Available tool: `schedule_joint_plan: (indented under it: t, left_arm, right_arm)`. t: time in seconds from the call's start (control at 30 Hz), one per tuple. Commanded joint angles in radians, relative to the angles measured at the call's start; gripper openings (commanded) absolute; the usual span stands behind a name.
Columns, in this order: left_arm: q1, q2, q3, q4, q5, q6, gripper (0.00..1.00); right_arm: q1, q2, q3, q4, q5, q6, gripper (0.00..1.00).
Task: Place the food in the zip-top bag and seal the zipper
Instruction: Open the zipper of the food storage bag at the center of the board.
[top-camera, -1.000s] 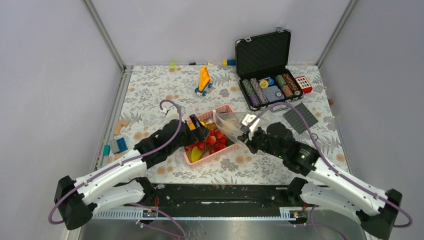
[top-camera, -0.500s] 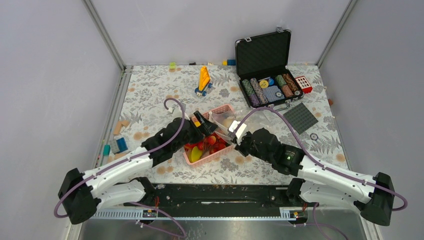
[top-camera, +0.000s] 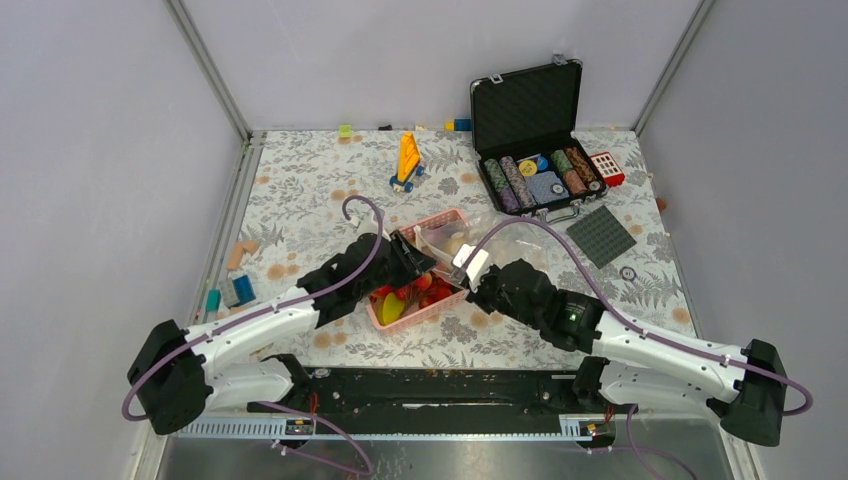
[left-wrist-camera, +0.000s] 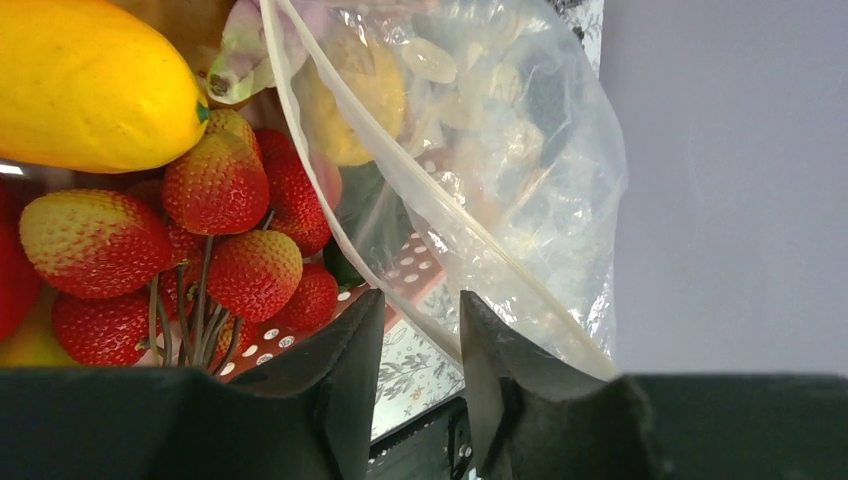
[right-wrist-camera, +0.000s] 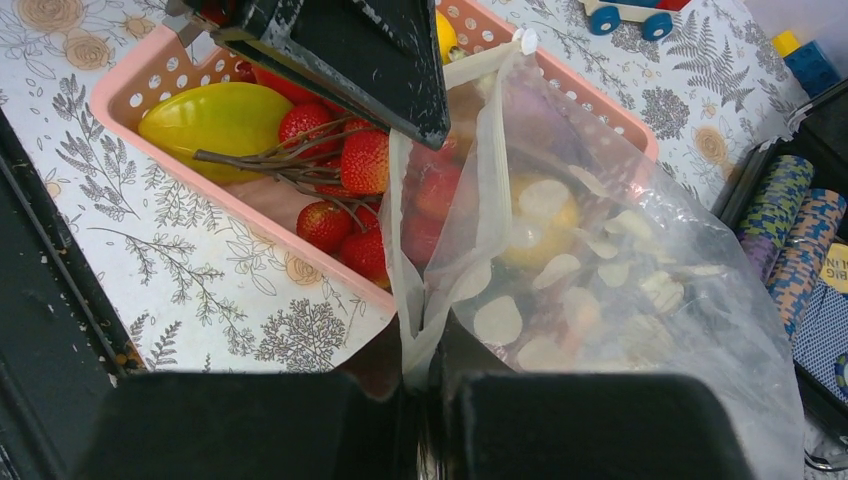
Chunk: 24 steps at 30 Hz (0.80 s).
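Pinching the bag (right-wrist-camera: 620, 280) by its zipper (right-wrist-camera: 492, 180), the right gripper (right-wrist-camera: 425, 345) holds it over the basket's right end, meeting the narrowly parted, empty left gripper (left-wrist-camera: 420, 310), so loading food (right-wrist-camera: 365, 160) can likely begin.

Pink basket (right-wrist-camera: 135, 80), red strawberries (left-wrist-camera: 215, 185)

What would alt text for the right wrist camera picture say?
The right fingers pinch the mouth edge of a clear dotted zip-top bag, which lies across a pink basket holding strawberries and a yellow-green fruit. The left arm's black fingers enter at the top.
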Motion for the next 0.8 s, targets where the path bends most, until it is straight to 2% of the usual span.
schedule_joint_plan:
  t: [0.0, 0.27, 0.33, 0.4, 0.43, 0.47, 0.5, 0.57, 0.73, 0.77]
  left_arm:
    - [0.002, 0.025, 0.027, 0.079, 0.062, -0.002, 0.32]
    - [0.002, 0.037, 0.031, 0.079, 0.074, -0.006, 0.31]
    - [0.003, 0.041, 0.036, 0.079, 0.076, -0.006, 0.23]
    - [0.002, 0.043, 0.039, 0.079, 0.076, -0.002, 0.05]
    - [0.002, 0.04, 0.039, 0.077, 0.073, 0.003, 0.0]
    - [0.002, 0.037, 0.042, 0.076, 0.068, 0.013, 0.0]
    - [0.002, 0.029, 0.045, 0.074, 0.061, 0.027, 0.0]
    - [0.001, 0.008, 0.051, 0.074, 0.044, 0.079, 0.0]
    - [0.002, -0.034, 0.121, 0.016, 0.031, 0.256, 0.0]
    - [0.001, -0.036, 0.132, 0.017, 0.039, 0.282, 0.0]
  right_arm:
    - [0.021, 0.004, 0.011, 0.046, 0.047, -0.023, 0.01]
    - [0.05, 0.0, 0.009, 0.051, 0.081, -0.038, 0.02]
    - [0.06, 0.006, 0.012, 0.051, 0.084, -0.039, 0.03]
    - [0.069, 0.012, 0.015, 0.051, 0.096, -0.041, 0.06]
    - [0.074, 0.015, 0.019, 0.048, 0.103, -0.04, 0.08]
    - [0.077, 0.017, 0.024, 0.037, 0.114, -0.032, 0.14]
    - [0.077, 0.019, 0.035, 0.014, 0.117, -0.022, 0.24]
    - [0.078, 0.019, 0.058, -0.043, 0.117, 0.011, 0.53]
    - [0.079, -0.056, 0.092, -0.122, 0.05, 0.137, 0.84]
    - [0.078, -0.083, 0.099, -0.13, 0.034, 0.166, 0.94]
